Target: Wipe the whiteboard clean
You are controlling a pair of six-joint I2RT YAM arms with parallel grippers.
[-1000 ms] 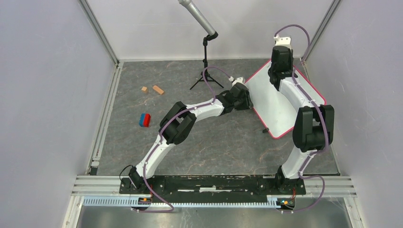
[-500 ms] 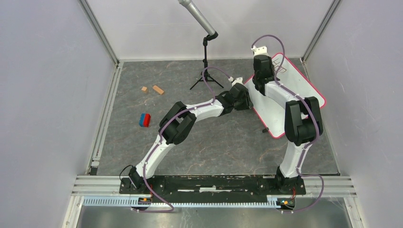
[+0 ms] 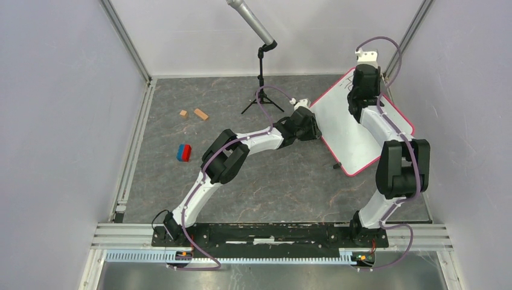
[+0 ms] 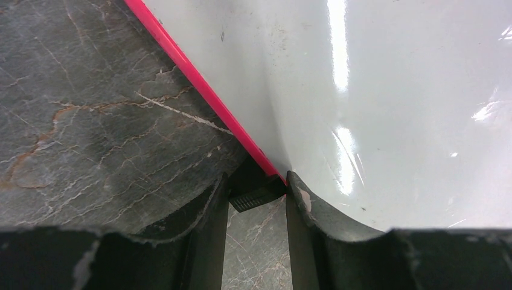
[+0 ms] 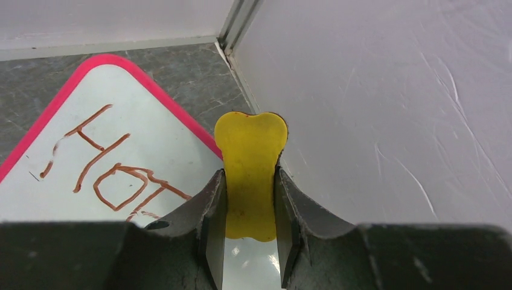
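The whiteboard (image 3: 341,130) lies on the floor at the right, white with a pink-red rim. Red-brown writing "HOT" (image 5: 115,175) is on it near its far corner. My right gripper (image 5: 250,175) is shut on a yellow bone-shaped piece (image 5: 250,139), held over the board's far right rim, close to the side wall. In the top view it (image 3: 364,90) is above the board's far corner. My left gripper (image 4: 256,181) is at the board's left edge (image 3: 311,127), its jaws closed on the rim at a black foot (image 4: 256,196).
A microphone stand (image 3: 262,66) stands at the back centre. Two wooden blocks (image 3: 200,113) and a red-and-blue block (image 3: 183,152) lie on the floor at the left. The enclosure's right wall (image 5: 392,121) is right beside the right gripper.
My right arm swung left across the board's far end, then back right to the far corner. The left arm has not moved.
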